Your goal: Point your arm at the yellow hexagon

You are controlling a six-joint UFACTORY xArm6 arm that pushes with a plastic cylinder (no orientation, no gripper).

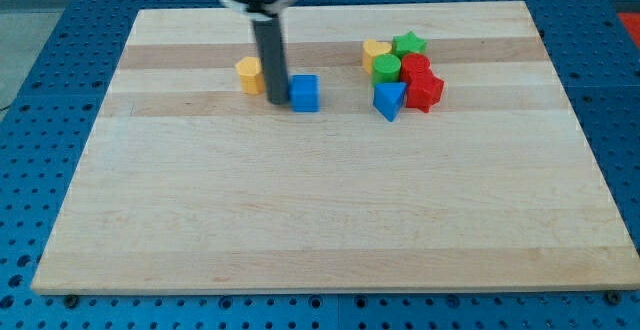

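A wooden counter [330,220] holds coloured blocks. My tip [276,103] rests between the yellow hexagon [249,75], toward the view's upper left, and a blue cube [305,93]. No jaws are visible.

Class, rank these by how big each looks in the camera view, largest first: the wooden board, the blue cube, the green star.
1. Wooden board, by far the largest.
2. Blue cube.
3. Green star, slightly smaller, though it lies farther toward the view's top, so the gap is unsure.
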